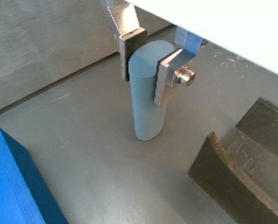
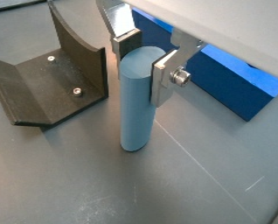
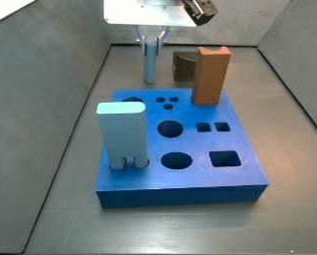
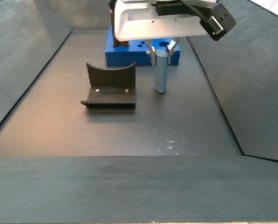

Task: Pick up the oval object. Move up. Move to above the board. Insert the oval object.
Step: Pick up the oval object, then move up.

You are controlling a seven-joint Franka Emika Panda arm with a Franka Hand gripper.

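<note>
The claw [image 2: 144, 54] has its two silver fingers [image 1: 170, 74] pressed on the top of the oval peg [image 2: 133, 101], one on each side. The peg stands upright with its foot on the grey surface [image 2: 211, 184]. In a side view the peg [image 3: 151, 55] is just past the far edge of the blue board [image 3: 201, 139]. The dark fixture [image 2: 48, 79] sits near the peg, with a bare gap between them.

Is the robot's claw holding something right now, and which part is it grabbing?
The gripper has its fingers on both sides of the oval object, at its top end. The peg's bottom looks to be on the floor.
</note>
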